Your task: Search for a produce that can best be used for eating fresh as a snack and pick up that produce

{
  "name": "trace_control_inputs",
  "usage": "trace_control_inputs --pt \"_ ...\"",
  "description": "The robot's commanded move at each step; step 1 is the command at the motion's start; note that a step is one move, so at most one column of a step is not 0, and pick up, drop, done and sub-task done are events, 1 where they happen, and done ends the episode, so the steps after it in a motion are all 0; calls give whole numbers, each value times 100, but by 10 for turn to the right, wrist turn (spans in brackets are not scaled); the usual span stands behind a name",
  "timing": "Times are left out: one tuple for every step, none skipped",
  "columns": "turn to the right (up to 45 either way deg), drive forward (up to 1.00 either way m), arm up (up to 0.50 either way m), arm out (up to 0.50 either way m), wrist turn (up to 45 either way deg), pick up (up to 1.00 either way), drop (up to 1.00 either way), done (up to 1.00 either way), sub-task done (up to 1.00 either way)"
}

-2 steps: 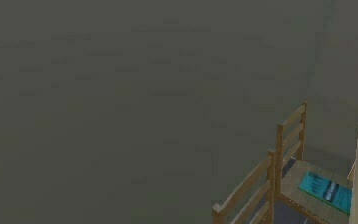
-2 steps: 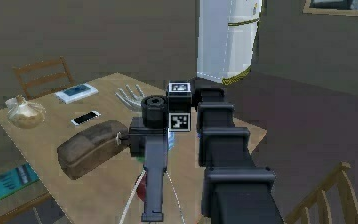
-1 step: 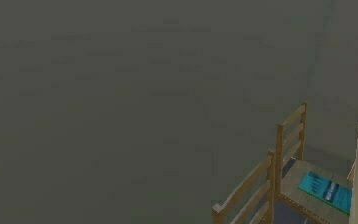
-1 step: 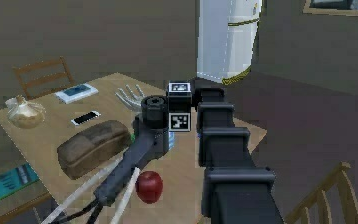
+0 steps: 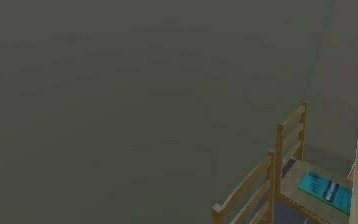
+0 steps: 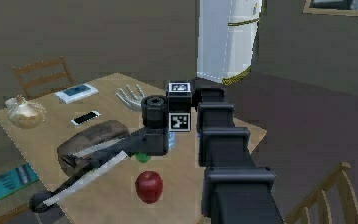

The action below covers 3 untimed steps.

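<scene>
Bare grey wall [image 5: 137, 90] straight ahead in the forward view; at 4 o'clock a wooden chair [image 5: 287, 165] with a teal book [image 5: 322, 187] flat on its seat, and at 3 o'clock a pale edge too cropped to name. Next, the arm side view: wooden worktop [image 6: 107, 100] over the left half, white fridge [image 6: 227, 40] standing beyond it at 1 o'clock, far chair [image 6: 42, 75] pulled in at 10 o'clock. Spread on the worktop: pale round flask [image 6: 25, 112] at 9 o'clock, blue-and-white flat thing [image 6: 77, 95], small phone-like slab [image 6: 87, 118], white hand-shaped object [image 6: 132, 98] and dark loaf [image 6: 92, 142] nearer the middle. Dark arm [image 6: 232, 165] up from 6 o'clock, ending at two white marker squares [image 6: 177, 122], with the gripper [image 6: 62, 180] left of them and its fingers [image 6: 82, 182] pointing toward 8 o'clock, alongside the loaf. Red apple [image 6: 149, 185] resting on the worktop at 6 o'clock from the gripper's dark body and about 3 o'clock from the fingertips, so back along the fingers, not ahead of them. Small green blob [image 6: 142, 157] between apple and gripper body; touching or apart, cannot tell. Cannot tell the state of the fingers either, nor whether anything is held, with loaf and worktop behind them. Judged the fresh snack of the lot: the apple. Likely calls next for bringing the fingertips back toward 3 o'clock.
</scene>
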Motion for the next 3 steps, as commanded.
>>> trace_control_inputs --pt "0 0 0 0 450 0 0 0 0" --pt "0 0 0 0 240 0 0 0 0" --pt "0 0 -28 0 0 0 0 0 0"
